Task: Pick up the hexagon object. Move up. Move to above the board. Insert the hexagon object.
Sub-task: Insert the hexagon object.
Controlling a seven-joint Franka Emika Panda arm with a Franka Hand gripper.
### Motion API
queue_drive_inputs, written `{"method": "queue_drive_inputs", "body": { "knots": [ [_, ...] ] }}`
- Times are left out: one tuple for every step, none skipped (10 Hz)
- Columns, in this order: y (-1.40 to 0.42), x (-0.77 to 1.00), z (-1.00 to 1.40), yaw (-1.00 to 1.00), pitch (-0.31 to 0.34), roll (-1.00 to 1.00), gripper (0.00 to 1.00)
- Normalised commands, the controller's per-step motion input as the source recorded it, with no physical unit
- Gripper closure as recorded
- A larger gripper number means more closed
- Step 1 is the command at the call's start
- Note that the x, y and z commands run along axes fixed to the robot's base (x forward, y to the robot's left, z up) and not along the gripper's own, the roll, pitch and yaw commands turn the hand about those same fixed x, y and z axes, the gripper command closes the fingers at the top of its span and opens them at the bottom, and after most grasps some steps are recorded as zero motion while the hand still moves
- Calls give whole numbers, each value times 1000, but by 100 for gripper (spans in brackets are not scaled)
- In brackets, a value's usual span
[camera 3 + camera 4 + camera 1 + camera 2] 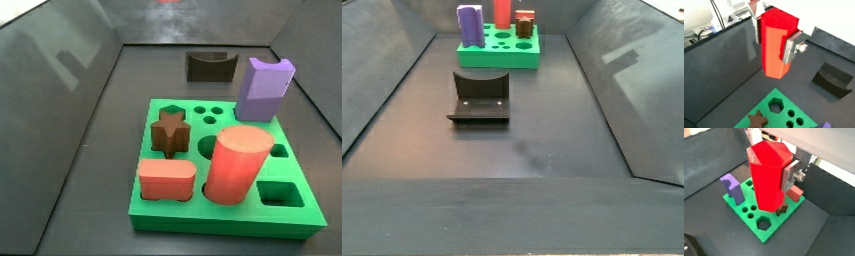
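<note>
My gripper (774, 42) is shut on the hexagon object (776, 47), a tall bright red prism held upright between the silver fingers (791, 47). It shows in both wrist views, also (769, 175), with the gripper (771, 173) high above the tray. The green board (774, 95) lies below and ahead, its hexagonal hole (775, 105) open. That hole also shows in a wrist view (765, 223). The board shows in both side views (241, 215) (516, 55). The gripper is out of both side views.
On the board stand a purple block (265, 88), a thick salmon-red cylinder (235, 165), a brown star piece (168, 132) and a low salmon block (167, 180). The dark fixture (480, 95) stands on the grey floor beside the board. Slanted tray walls enclose the floor.
</note>
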Motion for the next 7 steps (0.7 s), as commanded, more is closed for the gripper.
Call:
{"method": "queue_drive_inputs", "body": {
  "knots": [
    [-20, 0, -731, 60, -116, 50, 100],
    [-43, 0, -757, 40, -139, 60, 100],
    [-77, 0, -714, 63, -139, 79, 100],
    [-74, 14, -683, 86, -120, 81, 100],
    [-100, 103, -660, 103, -51, 146, 100],
    [-89, 83, -683, 114, 0, 216, 100],
    [-49, 120, -669, 100, 0, 197, 100]
  ]
}}
